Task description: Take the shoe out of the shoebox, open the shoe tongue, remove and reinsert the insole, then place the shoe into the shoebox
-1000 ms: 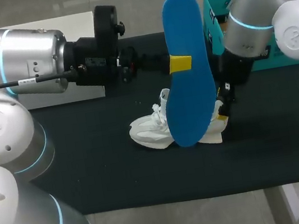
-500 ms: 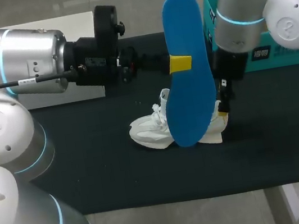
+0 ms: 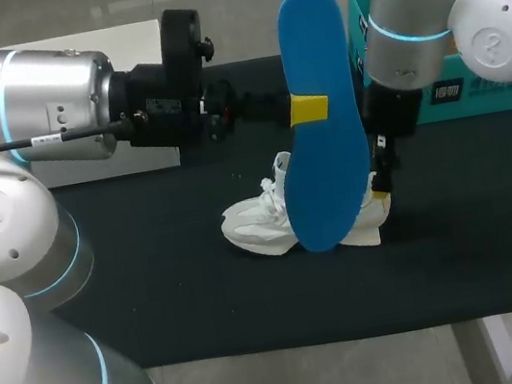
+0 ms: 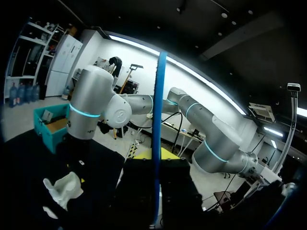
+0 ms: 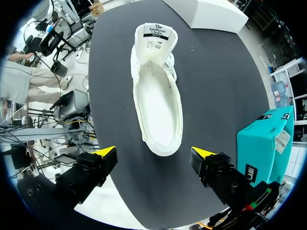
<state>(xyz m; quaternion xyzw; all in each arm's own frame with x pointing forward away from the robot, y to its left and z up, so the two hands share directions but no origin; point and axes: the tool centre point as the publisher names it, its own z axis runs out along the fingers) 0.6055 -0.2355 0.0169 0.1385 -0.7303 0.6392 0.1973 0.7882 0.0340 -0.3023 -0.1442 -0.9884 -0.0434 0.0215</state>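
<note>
A blue insole (image 3: 323,123) stands upright in the air above the shoe, and my left gripper (image 3: 307,108) is shut on its middle. In the left wrist view the insole (image 4: 159,120) shows edge-on as a thin blue strip rising from between the fingers. The white shoe (image 3: 266,224) lies on the black mat (image 3: 156,296), its opening facing up and empty. My right gripper (image 3: 379,190) hangs open just above the shoe's heel end. In the right wrist view the shoe (image 5: 156,91) stretches away ahead of the right gripper (image 5: 154,155), whose yellow tips stand wide apart.
The teal shoebox (image 3: 474,89) sits at the back right of the mat, also seen as the shoebox (image 5: 266,143) beside my right gripper. A white box (image 3: 129,37) lies at the back left, behind my left arm.
My right arm has shifted a little to the left, with its gripper staying at the shoe's heel. The left arm and the insole have not moved.
</note>
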